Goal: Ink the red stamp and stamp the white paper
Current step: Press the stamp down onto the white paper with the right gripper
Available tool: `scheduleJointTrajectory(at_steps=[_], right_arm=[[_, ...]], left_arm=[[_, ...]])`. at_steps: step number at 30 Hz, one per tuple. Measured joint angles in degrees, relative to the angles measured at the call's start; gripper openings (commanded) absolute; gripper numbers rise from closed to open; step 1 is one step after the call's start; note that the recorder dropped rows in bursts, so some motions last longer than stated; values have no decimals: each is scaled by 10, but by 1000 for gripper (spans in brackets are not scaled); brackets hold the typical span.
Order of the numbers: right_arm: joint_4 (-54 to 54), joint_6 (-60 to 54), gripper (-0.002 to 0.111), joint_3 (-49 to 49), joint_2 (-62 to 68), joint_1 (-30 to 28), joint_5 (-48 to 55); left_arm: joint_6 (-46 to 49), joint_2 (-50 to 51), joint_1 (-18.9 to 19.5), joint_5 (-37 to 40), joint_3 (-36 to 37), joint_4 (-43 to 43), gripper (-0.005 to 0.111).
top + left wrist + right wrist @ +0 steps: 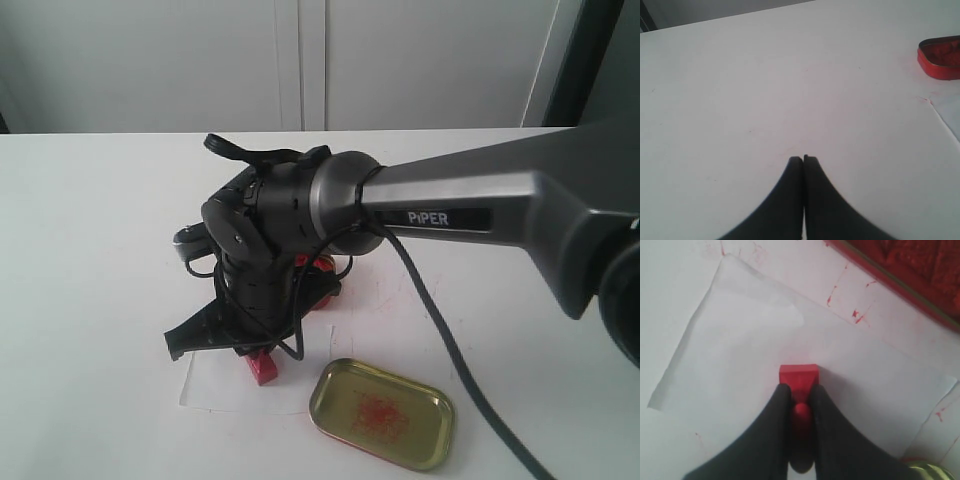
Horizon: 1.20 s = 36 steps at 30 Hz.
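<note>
Arm (450, 190) marked PiPER, fingers (767, 430) pinching red stamp (798, 376), seemingly on white paper (740, 355)

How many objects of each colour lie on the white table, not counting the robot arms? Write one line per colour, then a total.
Red: 2, the small red block stamp and the red rectangular metal ink tin
Gold: 1, the gold-coloured rounded-rectangle metal lid with red smears
White: 1, the thin white rectangular paper sheet
Total: 4
</note>
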Motion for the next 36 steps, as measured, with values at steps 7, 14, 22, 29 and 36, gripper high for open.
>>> scheduleJointTrajectory(at_steps=[7,14,22,29,36], right_arm=[[-1,0,0,0,0,0,-3],[0,0,0,0,1,0,-3],[0,0,0,-4,9,0,-1],[2,0,0,-7,10,1,4],[2,0,0,-7,8,1,5]], left_arm=[[0,0,0,0,0,0,0],[0,0,0,0,0,0,0],[0,0,0,0,0,0,0],[0,0,0,0,0,0,0],[0,0,0,0,0,0,0]])
